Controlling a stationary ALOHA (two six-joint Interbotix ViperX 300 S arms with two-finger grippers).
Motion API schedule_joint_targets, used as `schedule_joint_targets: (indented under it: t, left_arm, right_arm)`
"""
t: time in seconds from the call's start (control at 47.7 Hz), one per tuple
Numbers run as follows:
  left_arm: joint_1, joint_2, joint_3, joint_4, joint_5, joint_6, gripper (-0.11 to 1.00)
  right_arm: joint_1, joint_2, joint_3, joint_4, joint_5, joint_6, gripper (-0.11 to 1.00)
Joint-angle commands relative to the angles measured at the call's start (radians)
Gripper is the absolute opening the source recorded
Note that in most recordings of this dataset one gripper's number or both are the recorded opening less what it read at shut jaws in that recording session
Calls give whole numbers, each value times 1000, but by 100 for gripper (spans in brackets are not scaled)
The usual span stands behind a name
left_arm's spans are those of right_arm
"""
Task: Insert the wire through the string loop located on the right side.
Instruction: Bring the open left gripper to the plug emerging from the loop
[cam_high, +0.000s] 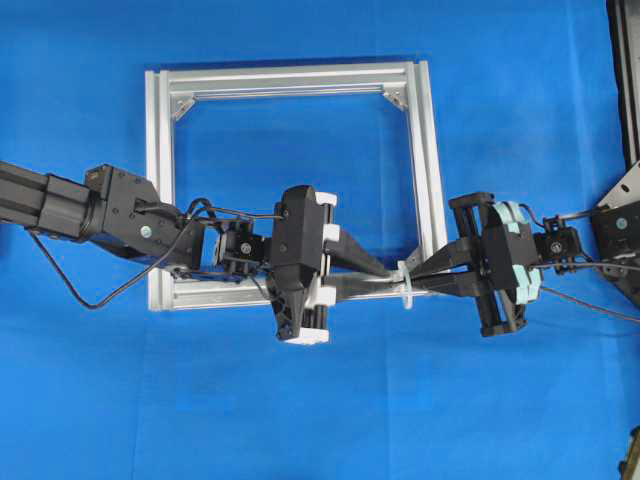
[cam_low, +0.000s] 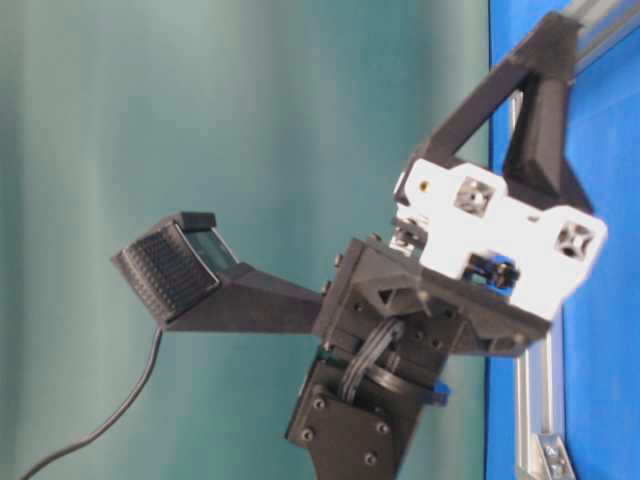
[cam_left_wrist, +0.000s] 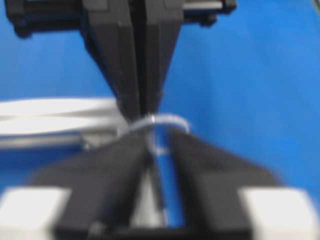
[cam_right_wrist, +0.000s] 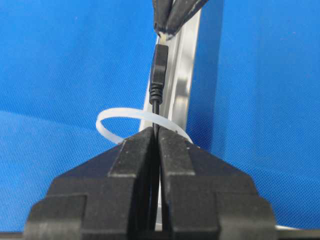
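The wire's black plug (cam_right_wrist: 157, 75) has passed through the whitish string loop (cam_right_wrist: 107, 122) at the silver frame's (cam_high: 290, 78) lower right corner. My right gripper (cam_right_wrist: 156, 132) is shut on the thin wire just behind the loop. My left gripper (cam_left_wrist: 160, 137) faces it from inside the frame, its tips at the plug's far end. Its jaws stand slightly apart, with blue cloth showing between them. From overhead, the left gripper (cam_high: 393, 278) and the right gripper (cam_high: 425, 268) meet at the loop (cam_high: 406, 288). The loop (cam_left_wrist: 170, 120) arches over the right fingertips.
The frame bar (cam_right_wrist: 182, 65) runs straight ahead under the plug. Blue cloth covers the table. A dark robot base (cam_high: 620, 230) stands at the right edge. In the table-level view, the left gripper's ribbed pad (cam_low: 165, 270) sticks out to the left.
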Motion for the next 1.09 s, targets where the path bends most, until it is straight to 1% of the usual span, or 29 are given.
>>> schedule_joint_targets:
  t: [0.0, 0.147, 0.231, 0.252, 0.629, 0.86, 1.07]
  left_arm:
    - [-11, -15, -12, 3, -5, 2, 28]
    - [-12, -15, -12, 3, -5, -8, 73]
    - [-12, -15, -11, 3, -5, -9, 90]
    - [-12, -15, -12, 3, -3, -9, 91]
    - [-9, -12, -11, 3, 8, -9, 90]
    - [-9, 48, -23, 3, 6, -9, 90]
    - [-9, 75, -23, 3, 2, -11, 90]
  right_arm:
    - [2, -8, -14, 0, -11, -2, -4]
    - [2, -8, -14, 0, -11, -2, -4]
    - [2, -8, -14, 0, -9, -2, -4]
    - [2, -6, -14, 0, -11, -2, -4]
    - [2, -8, -14, 0, -11, -2, -4]
    - [2, -8, -14, 0, -11, -2, -4]
    - [2, -8, -12, -2, -11, -2, -4]
